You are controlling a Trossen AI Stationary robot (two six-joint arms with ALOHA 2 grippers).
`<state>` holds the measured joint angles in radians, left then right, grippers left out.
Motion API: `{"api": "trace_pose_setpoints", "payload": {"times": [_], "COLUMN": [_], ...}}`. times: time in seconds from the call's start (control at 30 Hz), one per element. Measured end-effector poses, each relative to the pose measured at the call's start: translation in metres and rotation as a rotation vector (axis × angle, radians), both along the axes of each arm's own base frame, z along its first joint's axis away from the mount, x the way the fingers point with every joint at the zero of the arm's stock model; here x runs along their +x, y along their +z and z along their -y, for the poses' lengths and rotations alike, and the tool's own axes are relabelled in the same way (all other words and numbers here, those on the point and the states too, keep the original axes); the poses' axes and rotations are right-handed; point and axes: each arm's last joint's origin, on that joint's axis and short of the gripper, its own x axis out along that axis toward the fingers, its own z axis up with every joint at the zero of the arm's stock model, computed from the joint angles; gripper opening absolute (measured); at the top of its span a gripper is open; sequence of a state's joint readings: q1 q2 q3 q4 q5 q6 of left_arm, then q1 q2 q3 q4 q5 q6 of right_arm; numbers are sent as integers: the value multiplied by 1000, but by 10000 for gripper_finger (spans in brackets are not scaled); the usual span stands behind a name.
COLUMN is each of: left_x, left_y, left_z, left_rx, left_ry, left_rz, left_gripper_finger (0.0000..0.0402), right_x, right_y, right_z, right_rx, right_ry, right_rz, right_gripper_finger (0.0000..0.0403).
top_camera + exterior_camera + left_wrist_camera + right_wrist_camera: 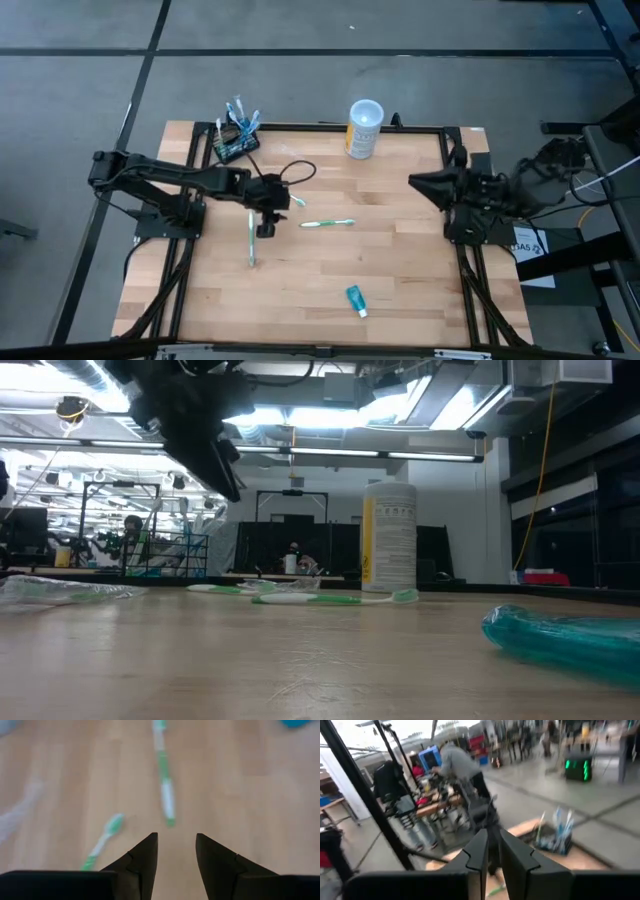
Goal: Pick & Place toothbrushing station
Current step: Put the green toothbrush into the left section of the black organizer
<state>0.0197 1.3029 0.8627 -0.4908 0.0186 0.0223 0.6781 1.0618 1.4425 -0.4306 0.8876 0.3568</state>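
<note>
The left gripper [265, 226] hangs open above the table [400, 290], pointing down over a green toothbrush [327, 223].

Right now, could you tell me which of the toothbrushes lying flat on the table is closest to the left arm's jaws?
The short green-and-white toothbrush just beside the left gripper, at its far side. The other green one lies farther right, and the clear one sits on the gripper's other side.

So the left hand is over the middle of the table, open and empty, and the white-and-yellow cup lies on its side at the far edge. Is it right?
Not quite. The white-and-yellow cup stands upright, as the low view shows. The left hand is indeed open and empty over the middle of the table.
</note>
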Motion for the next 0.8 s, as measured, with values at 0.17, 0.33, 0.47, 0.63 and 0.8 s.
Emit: {"api": "trace_pose_setpoints", "payload": {"times": [0.17, 0.33, 0.47, 0.63, 0.8], "left_x": [0, 16, 48, 99, 143], "left_y": [0, -5, -10, -18, -32], "left_z": [-2, -2, -8, -10, -11], "left_rx": [101, 122, 122, 118, 105], "left_ry": [-35, -149, -135, -149, -153], "left_rz": [2, 76, 97, 80, 100], "left_gripper_finger": [127, 127, 125, 105, 87], "right_x": [4, 4, 3, 3, 3], "right_y": [-7, -7, -7, -7, -7], "right_z": [-3, -3, -2, -2, -2], "right_rx": [40, 15, 4, 18, 27], "right_ry": [3, -14, -48, -51, -54], "right_rz": [-36, -41, -40, -37, -36], "right_gripper_finger": [49, 49, 49, 49, 49]}}
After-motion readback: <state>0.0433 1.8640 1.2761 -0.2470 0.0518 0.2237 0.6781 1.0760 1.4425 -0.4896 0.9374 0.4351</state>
